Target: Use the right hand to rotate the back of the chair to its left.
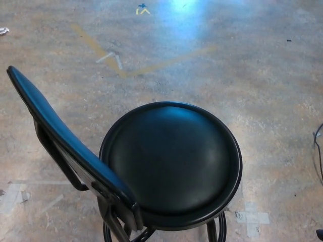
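Note:
A black chair stands on the concrete floor in the head view. Its round seat [171,164] fills the lower middle. The curved backrest [60,136] runs along the seat's left side, from the upper left down to the bottom centre, on a black metal bracket [118,214]. Only a small dark tip of my right hand [319,234] shows at the bottom right corner, well away from the chair and touching nothing. My left hand is out of the picture.
Yellow tape lines [126,68] and white tape marks [251,217] lie on the floor. A black cable [318,151] runs along the right edge. Chair legs and a foot ring [214,232] show below the seat.

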